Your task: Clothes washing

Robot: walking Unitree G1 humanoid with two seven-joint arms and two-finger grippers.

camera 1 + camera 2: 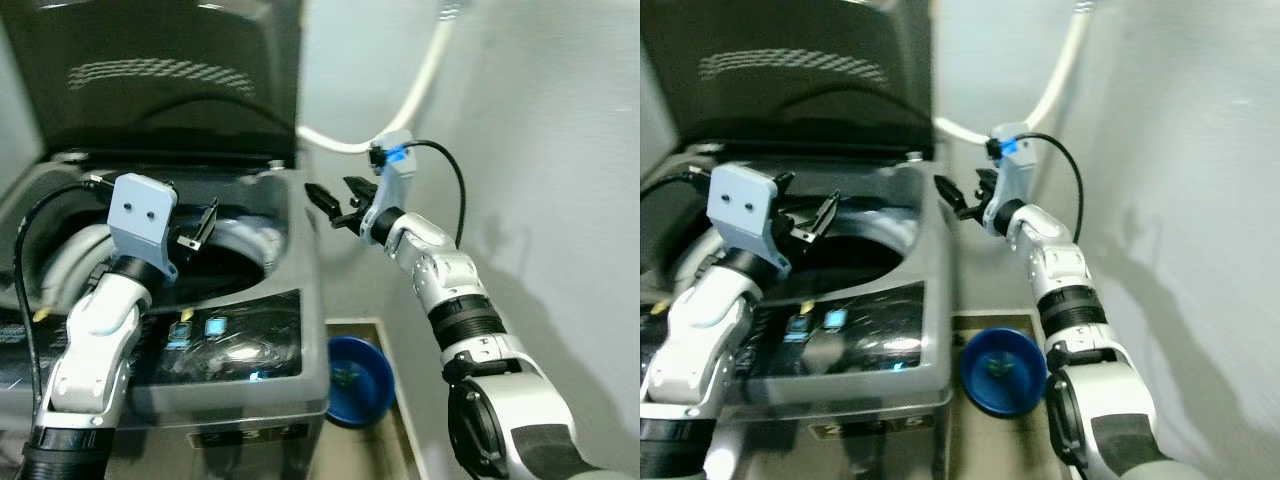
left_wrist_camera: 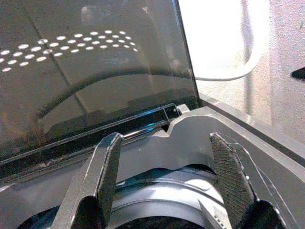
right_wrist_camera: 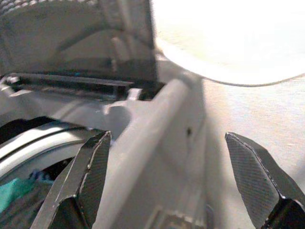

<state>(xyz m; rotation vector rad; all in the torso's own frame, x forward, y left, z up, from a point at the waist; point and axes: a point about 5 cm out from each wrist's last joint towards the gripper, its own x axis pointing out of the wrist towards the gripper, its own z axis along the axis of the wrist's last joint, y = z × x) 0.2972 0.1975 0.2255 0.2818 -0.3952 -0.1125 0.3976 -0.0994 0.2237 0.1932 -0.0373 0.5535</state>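
Against pale walls, the top-loading washer (image 1: 290,300) stands with its lid (image 1: 170,70) raised, its drum (image 1: 235,260) directly under the nearer left gripper (image 1: 197,228), while the right gripper (image 1: 338,203) hovers beside its rim, both wide apart, empty.

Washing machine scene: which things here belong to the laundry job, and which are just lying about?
Job:
washing machine, lid raised
teal clothing in the drum
left gripper, open, over the drum
right gripper, open, beside the machine

Lying about:
blue bowl on the floor
white hose

Drum mouth (image 1: 215,265) open beneath raised lid (image 1: 170,75)
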